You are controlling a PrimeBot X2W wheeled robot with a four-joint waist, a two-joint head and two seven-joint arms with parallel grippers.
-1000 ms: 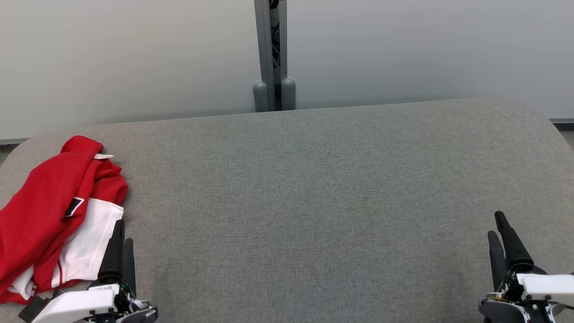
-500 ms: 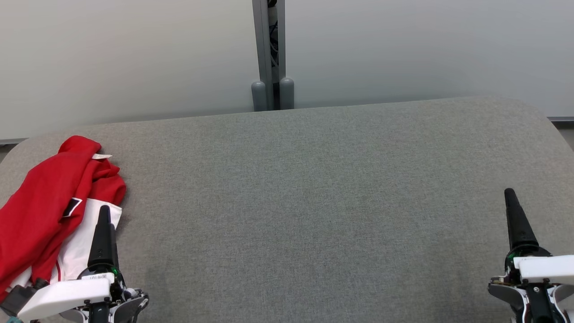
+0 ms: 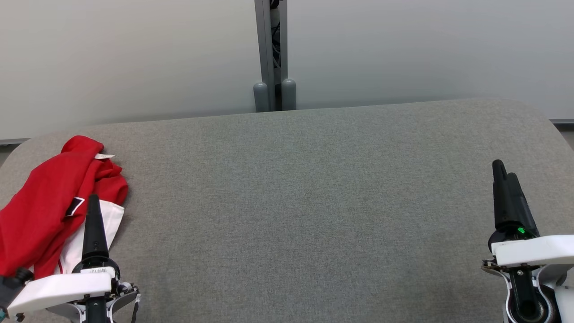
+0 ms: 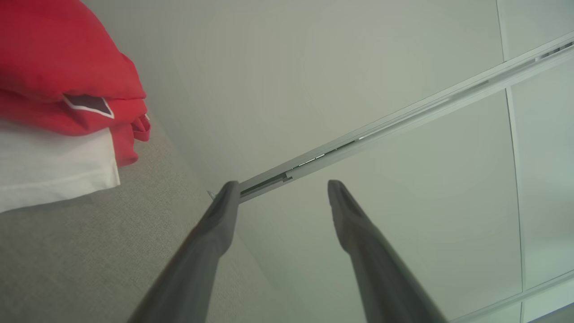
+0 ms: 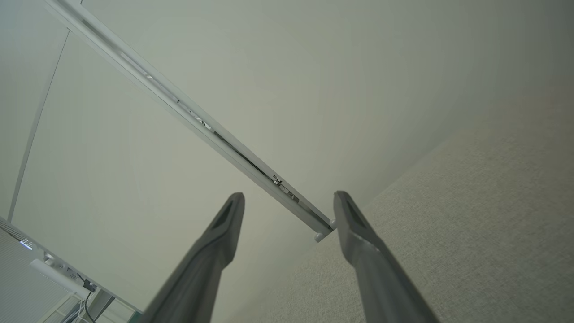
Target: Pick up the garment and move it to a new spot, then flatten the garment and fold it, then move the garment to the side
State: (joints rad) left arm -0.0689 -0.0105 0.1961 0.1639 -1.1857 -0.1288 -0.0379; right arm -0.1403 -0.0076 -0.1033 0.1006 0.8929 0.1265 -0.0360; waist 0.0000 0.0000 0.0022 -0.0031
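Red garment [image 3: 40,211] crowds table's [image 3: 314,202] left edge, perhaps overhanging — left gripper [image 4: 280,186] and right gripper [image 5: 289,197] agape, empty.

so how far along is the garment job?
Done: nothing yet. The garment lies crumpled at the left end of the table. In hand: nothing held. The left gripper is open by the garment, and the right gripper is open over bare table. Left: pick up, move, flatten, fold, set aside.
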